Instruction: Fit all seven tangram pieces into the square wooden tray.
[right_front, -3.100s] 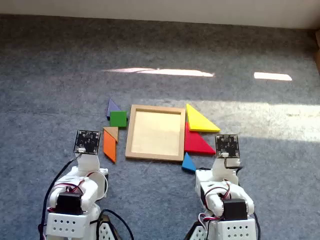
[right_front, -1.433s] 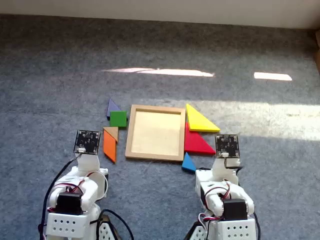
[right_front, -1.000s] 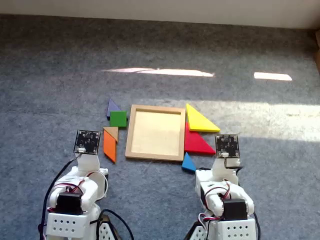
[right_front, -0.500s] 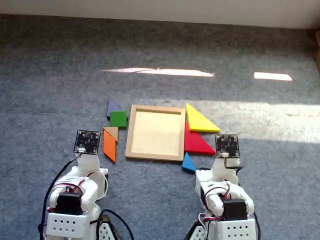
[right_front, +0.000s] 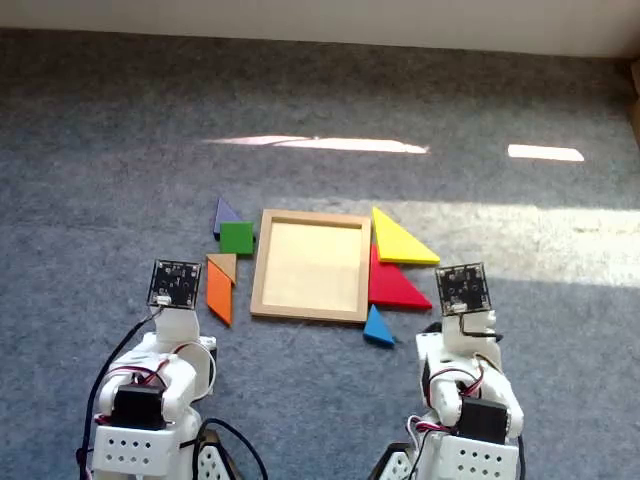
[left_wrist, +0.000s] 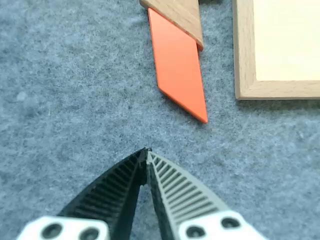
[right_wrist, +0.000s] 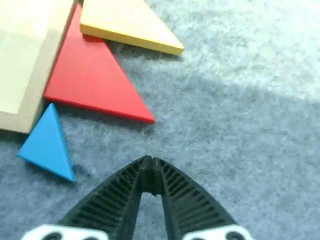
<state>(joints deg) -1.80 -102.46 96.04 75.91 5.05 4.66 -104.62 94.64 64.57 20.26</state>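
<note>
Grey carpet surface (right_front: 120, 150): we log square wooden tray (right_front: 258, 270), nothing fitted yet. Left of it: purple triangle (right_front: 226, 213), green square (right_front: 237, 238), tan triangle (right_front: 223, 266), orange parallelogram (right_front: 219, 292). Right: yellow triangle (right_front: 400, 240), red triangle (right_front: 392, 284), blue triangle (right_front: 377, 327). Both pinched together, empty: left tool (left_wrist: 146, 155), right tool (right_wrist: 149, 172).

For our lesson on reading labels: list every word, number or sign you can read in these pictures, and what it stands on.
No text can be read.
The wooden tray, the red triangle and the orange piece are plain.
Any marks on the black board on the left arm are too small to read.
</note>
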